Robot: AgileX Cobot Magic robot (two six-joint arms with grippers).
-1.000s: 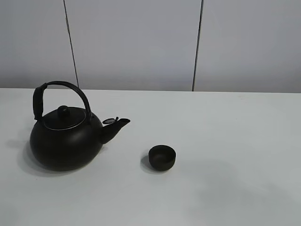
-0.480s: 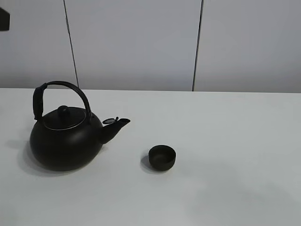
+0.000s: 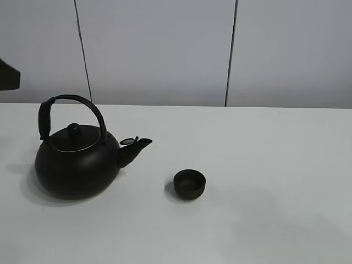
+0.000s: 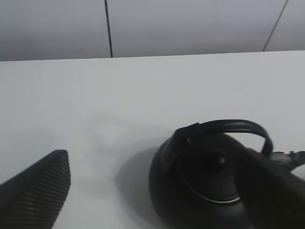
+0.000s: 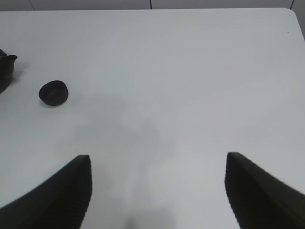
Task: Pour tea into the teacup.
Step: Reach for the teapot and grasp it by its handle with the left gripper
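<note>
The teacup (image 3: pixel 190 183) is a small dark handleless cup standing upright on the white table, to the right of the kettle's spout. The big black kettle (image 3: pixel 77 162) with an arched handle (image 3: pixel 71 100) stands at the left. Part of my left arm (image 3: pixel 7 75) shows at the left edge, above and left of the kettle. In the left wrist view my left gripper (image 4: pixel 155 162) is open above and to the left of the kettle (image 4: pixel 214 181), touching nothing. My right gripper (image 5: pixel 158 160) is open and empty over bare table, far from the teacup (image 5: pixel 53 92); the exterior view does not show it.
The white table (image 3: pixel 275 165) runs to a grey panelled wall (image 3: pixel 159 49) at the back. The table's far corner (image 5: pixel 290 12) shows in the right wrist view. The kettle's spout (image 5: pixel 7 67) shows at that view's edge.
My left arm has come into the exterior view at the left edge and moved down toward the kettle. The kettle and the teacup have not moved.
</note>
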